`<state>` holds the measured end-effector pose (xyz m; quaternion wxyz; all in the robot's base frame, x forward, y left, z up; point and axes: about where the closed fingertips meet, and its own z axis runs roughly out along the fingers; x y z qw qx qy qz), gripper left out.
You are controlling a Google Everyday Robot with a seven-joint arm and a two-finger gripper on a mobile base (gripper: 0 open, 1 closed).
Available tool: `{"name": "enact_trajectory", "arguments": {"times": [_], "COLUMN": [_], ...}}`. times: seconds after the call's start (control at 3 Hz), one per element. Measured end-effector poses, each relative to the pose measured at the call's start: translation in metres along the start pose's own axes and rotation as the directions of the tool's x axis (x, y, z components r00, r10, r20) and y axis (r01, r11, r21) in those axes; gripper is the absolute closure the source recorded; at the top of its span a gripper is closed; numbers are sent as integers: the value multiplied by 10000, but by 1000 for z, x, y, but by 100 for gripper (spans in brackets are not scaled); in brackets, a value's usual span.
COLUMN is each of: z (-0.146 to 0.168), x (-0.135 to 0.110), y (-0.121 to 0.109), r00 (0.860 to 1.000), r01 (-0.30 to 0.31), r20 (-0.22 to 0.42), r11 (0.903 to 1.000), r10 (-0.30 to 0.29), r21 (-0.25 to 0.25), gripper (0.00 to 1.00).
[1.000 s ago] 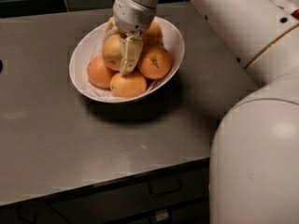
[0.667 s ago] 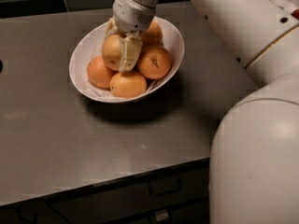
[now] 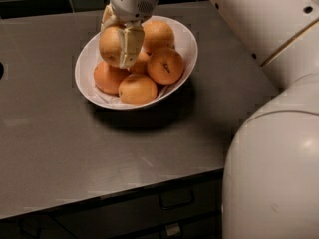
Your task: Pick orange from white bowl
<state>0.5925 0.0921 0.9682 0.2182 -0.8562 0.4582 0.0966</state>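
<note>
Lift stage, judging by the pose. Gripper (image 3: 117,45) low over the left half of the white bowl (image 3: 188,43), clamped shut on the orange (image 3: 109,48), with one pale finger (image 3: 130,44) laid across the fruit's front face and the other mostly hidden behind it. Orange held over the bowl's left side, above the heap of five smaller, deeper-orange fruits (image 3: 137,88). Possibly touching the one just beneath, though hard to tell from this angle.

To finish well:
- Raise straight up, not sideways. The stem-marked fruit (image 3: 165,66) sits just beside the front finger, and any sideways drag could nudge it or set the pile rolling.
- Hold the grip pressure steady. Round, dimpled skin gives little to bite on, and the fingers seem to sit a little off the widest part, so probably prone to slipping out under a jerk.
- Go slowly until well above the rim, then carry clear over the grey counter (image 3: 60,148).
- Watch the bowl itself. Likely light and shallow enough to shift if the pile gets pushed against its wall.
</note>
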Motion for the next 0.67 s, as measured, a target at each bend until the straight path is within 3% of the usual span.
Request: {"name": "enact_trajectory", "arguments": {"times": [0.67], "z": [-41], "x": [-36], "y": [-9], "r00": [9939], "r01": [921], "r20": [-711], "r11": [9902], "r10": [-849], "r21": [1049], "gripper": [100]}}
